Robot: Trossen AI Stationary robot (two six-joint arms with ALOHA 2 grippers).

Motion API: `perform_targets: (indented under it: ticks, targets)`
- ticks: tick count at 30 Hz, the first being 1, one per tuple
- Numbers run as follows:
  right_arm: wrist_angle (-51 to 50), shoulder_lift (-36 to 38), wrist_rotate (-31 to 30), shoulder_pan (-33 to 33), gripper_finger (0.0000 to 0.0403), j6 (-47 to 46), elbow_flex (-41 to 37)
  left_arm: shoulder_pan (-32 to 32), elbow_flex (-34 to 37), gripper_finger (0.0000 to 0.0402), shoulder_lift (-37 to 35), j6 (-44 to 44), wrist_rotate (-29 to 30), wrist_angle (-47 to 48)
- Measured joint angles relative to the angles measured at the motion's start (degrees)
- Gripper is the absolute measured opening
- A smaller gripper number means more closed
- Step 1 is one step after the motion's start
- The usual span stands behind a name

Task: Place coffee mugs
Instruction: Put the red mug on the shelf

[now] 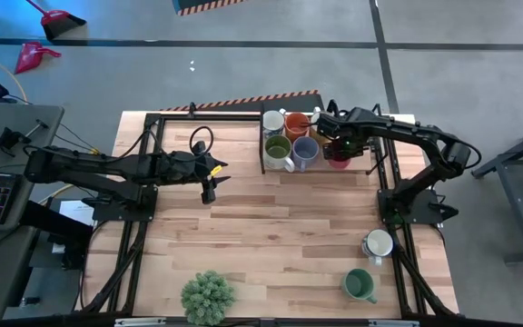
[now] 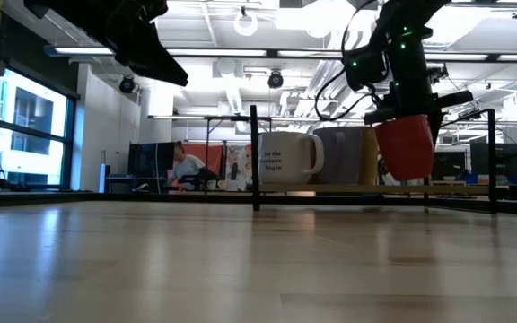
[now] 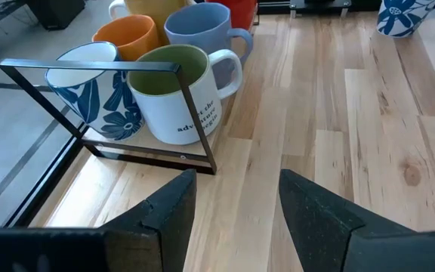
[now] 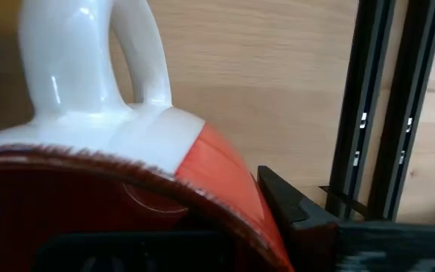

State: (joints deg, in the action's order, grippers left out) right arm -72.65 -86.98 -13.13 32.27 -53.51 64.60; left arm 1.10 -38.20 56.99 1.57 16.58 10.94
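A red mug (image 2: 408,144) with a white handle (image 4: 89,60) hangs at the far right of the table, over the right part of a black wire rack (image 3: 149,155). My right gripper (image 1: 339,143) is shut on it. The rack holds several mugs: a white one with an olive inside (image 3: 176,94), a blue-grey one (image 3: 202,34), an orange one (image 3: 127,38) and a blue-flowered one (image 3: 89,87). My left gripper (image 3: 236,204) hovers open left of the rack, pointing at it and holding nothing. A white mug (image 1: 378,243) and a green mug (image 1: 360,285) stand on the table near its right front. My right gripper holds the red mug by its rim (image 4: 232,196), to one side of the handle. It comes from above, pointing steeply down. One finger (image 4: 297,208) lies against the outer wall; the other is hidden by the mug. The mug hangs slightly tilted, just clear of the rack's level.
A bushy potted plant (image 1: 207,297) stands at the near edge, left of centre. Black frame bars (image 4: 387,106) run along the table's sides and close by the red mug. Bare wood lies between the rack and the near edge.
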Motion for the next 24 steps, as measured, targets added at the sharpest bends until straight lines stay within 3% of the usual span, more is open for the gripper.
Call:
perform_targets:
  ticks: [24]
  targets:
    - [0.2, -2.3, 2.4, 0.0, 0.0010, -2.3, 0.2, 0.0, 0.0, 0.0180, 0.0, 0.1, 0.0, 0.0]
